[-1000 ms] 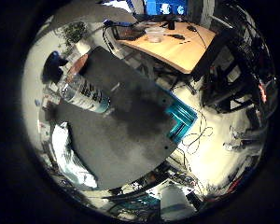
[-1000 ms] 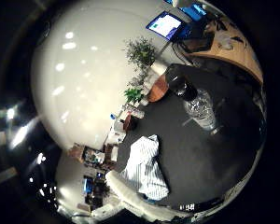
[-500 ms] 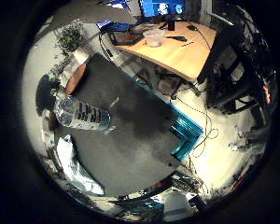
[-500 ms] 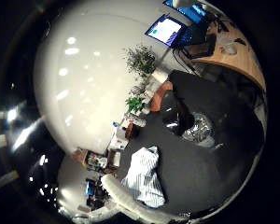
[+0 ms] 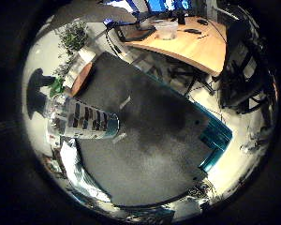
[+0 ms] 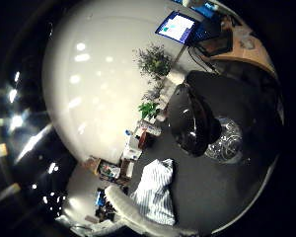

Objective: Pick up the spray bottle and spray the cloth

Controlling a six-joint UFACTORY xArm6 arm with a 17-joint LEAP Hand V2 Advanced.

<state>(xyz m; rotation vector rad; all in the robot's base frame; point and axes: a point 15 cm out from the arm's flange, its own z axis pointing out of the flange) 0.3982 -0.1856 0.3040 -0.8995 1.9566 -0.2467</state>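
Observation:
A clear spray bottle (image 5: pixel 81 117) with a printed label and a black spray head (image 6: pixel 192 118) stands on a dark table (image 5: pixel 155 127). It looms large in the right thumb side palm view, so it is close to the palm. A white and blue striped cloth (image 6: pixel 153 193) lies crumpled on the table near its edge, a short way from the bottle; it also shows in the right little finger side palm view (image 5: pixel 73 164).
A wooden desk (image 5: pixel 183 42) with a bowl and monitors (image 6: pixel 178 25) stands beyond the table. The table has a teal edge and corner. Potted plants (image 6: pixel 153 64) stand by the white wall.
The bottle has grown larger in both views and the scene has shifted: the palm has come closer to the bottle. The bottle and the cloth have stayed in place on the table.

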